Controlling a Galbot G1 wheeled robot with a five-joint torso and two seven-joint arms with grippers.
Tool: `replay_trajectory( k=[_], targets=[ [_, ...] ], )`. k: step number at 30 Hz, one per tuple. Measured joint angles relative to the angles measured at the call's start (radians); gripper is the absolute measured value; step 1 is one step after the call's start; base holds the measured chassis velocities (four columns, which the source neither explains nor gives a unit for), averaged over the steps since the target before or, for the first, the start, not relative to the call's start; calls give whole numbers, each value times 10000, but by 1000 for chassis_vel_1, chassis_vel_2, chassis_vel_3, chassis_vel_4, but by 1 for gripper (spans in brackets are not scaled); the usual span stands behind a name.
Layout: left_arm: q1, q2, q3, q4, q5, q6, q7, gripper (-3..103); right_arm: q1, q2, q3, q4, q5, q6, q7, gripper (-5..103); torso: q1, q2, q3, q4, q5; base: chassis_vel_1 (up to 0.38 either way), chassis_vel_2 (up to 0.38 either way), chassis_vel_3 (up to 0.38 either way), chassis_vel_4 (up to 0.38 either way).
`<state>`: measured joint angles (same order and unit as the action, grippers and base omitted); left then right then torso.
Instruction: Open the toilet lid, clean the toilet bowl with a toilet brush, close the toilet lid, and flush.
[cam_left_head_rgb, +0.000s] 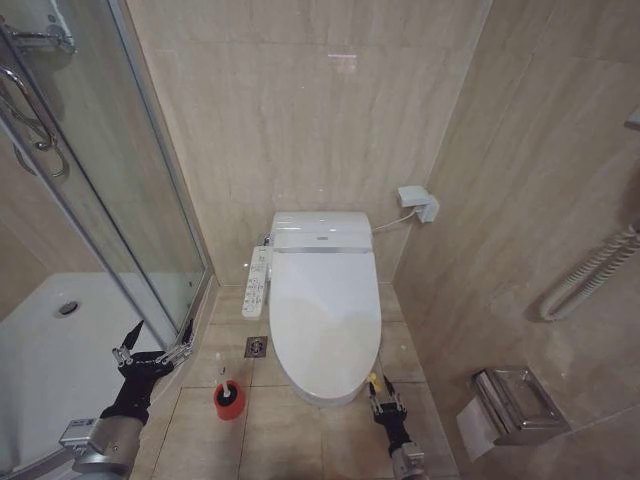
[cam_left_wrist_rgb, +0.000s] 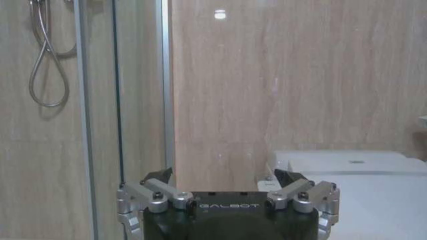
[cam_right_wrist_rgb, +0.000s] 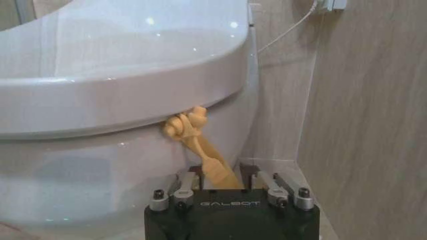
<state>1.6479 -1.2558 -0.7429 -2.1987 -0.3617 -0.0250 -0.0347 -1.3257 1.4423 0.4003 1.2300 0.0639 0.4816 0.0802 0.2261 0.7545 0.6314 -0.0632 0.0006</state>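
Two grippers are ours here, and they sit on opposite sides of the toilet. Our right gripper (cam_left_head_rgb: 379, 393) is low at the front right of the toilet bowl (cam_right_wrist_rgb: 87, 165), its fingers closing around a yellow tie (cam_right_wrist_rgb: 200, 145) that hangs knotted from under the rim of the toilet lid (cam_left_head_rgb: 325, 310); in the right wrist view the strap runs from the knot straight down between our fingers. We see the lid lying shut and flat over the bowl, its rounded front edge just above and ahead of that gripper. Our left gripper (cam_left_head_rgb: 155, 345) hangs spread wide, holding nothing, well to the left of the toilet beside the glass shower door (cam_left_head_rgb: 120, 200), with the lid off to its right. We find the toilet brush (cam_left_head_rgb: 226, 390) standing upright in its red holder (cam_left_head_rgb: 229, 402) on the tiled floor (cam_left_head_rgb: 300, 440), between our two grippers and just beside the left front of the bowl, touched by neither. A control panel (cam_left_head_rgb: 257, 282) sticks out along the toilet's left side, and a paper holder (cam_left_head_rgb: 515, 405) is mounted on the right wall.
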Motion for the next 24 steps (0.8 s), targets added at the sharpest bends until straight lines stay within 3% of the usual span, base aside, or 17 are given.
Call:
replay_trajectory(
  k=[1, 2, 9, 10, 17, 24],
  targets=[
    [0, 0, 0, 0, 0, 0, 0, 100, -21, -2, -1, 33, 1, 2, -4, 55, 0, 0, 0, 0, -1, 0, 0, 0, 0],
    [-1, 0, 0, 0, 0, 0, 0, 100, -47, -9, 1, 66, 12, 5, -4, 28, 0, 0, 0, 0, -3, 0, 0, 0, 0],
    [-1, 0, 0, 0, 0, 0, 0, 100, -242, -70, 151, 356, 125, 40, 68, 28, 0, 0, 0, -3, -4, 0, 0, 0, 0],
    [0, 0, 0, 0, 0, 0, 0, 100, -289, -89, 192, 442, 163, 41, 96, 3, 0, 0, 0, -4, -4, 0, 0, 0, 0],
    [0, 0, 0, 0, 0, 0, 0, 100, -825, -238, 561, 1519, 584, -92, 170, 3, 0, 0, 1, -6, -3, 0, 0, 0, 0],
    [0, 0, 0, 0, 0, 0, 0, 100, -1865, -187, 1418, 4026, 1533, -557, -308, 1, 0, -1, 2, -8, -1, 0, 0, 0, 0]
  ],
)
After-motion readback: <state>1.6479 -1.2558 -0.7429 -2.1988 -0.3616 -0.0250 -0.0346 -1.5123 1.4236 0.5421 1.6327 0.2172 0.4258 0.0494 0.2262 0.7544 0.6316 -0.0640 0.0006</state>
